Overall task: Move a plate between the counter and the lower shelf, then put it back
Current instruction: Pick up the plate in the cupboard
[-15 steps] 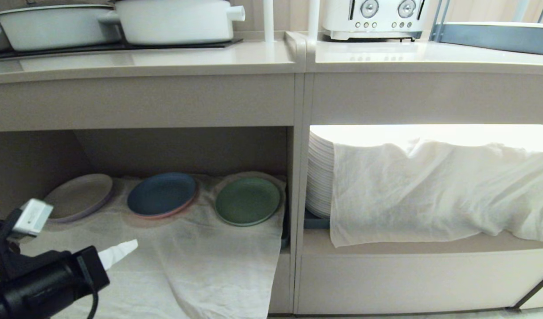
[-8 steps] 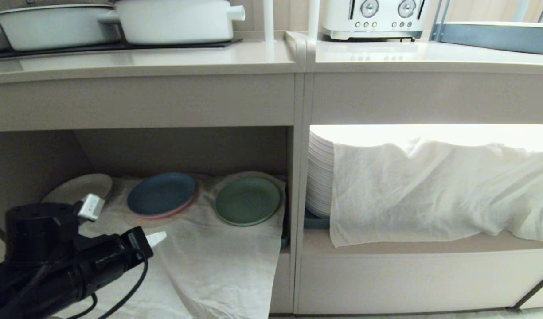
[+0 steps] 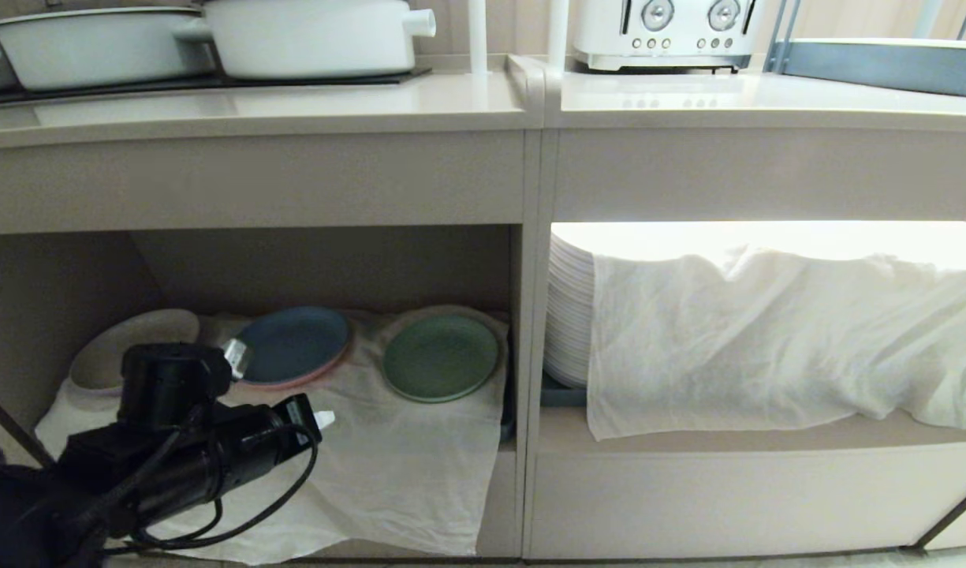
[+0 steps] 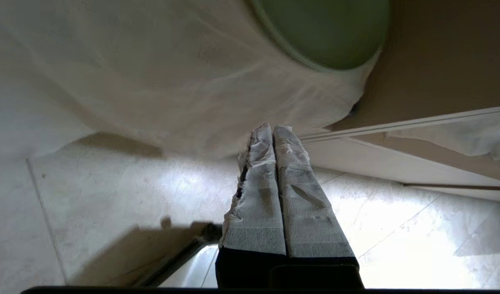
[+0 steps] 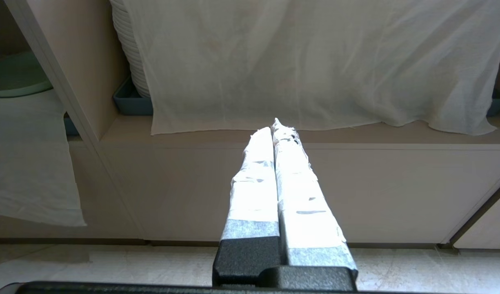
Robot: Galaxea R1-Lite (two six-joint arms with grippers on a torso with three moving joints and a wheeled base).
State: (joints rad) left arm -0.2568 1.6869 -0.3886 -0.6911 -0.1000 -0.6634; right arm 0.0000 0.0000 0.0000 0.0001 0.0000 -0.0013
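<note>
The mint-green plate (image 3: 441, 356) lies flat on the white cloth (image 3: 396, 465) at the right end of the lower shelf (image 3: 41, 292). Part of the plate (image 4: 327, 32) shows in the left wrist view, and its edge (image 5: 13, 75) in the right wrist view. The beige counter (image 3: 254, 106) runs above the shelf. My left gripper (image 3: 323, 418) hangs in front of the shelf's front edge, left of and below the plate, pointing towards it. This left gripper (image 4: 273, 128) is shut and holds nothing. My right gripper (image 5: 276, 124) is shut and empty, low in front of the neighbouring bay, outside the head view.
A blue plate (image 3: 292, 345) and an off-white plate (image 3: 104, 359) lie left of the green one. White pots (image 3: 309, 35) stand on the hob and a toaster (image 3: 664, 31) further right. The right bay holds a tall plate stack (image 3: 571, 315) under a white cloth (image 3: 766, 339).
My left arm has lowered and swung right, from the lower left corner to the front of the shelf, nearer the green plate. Its fingers stayed shut. The plates have not moved.
</note>
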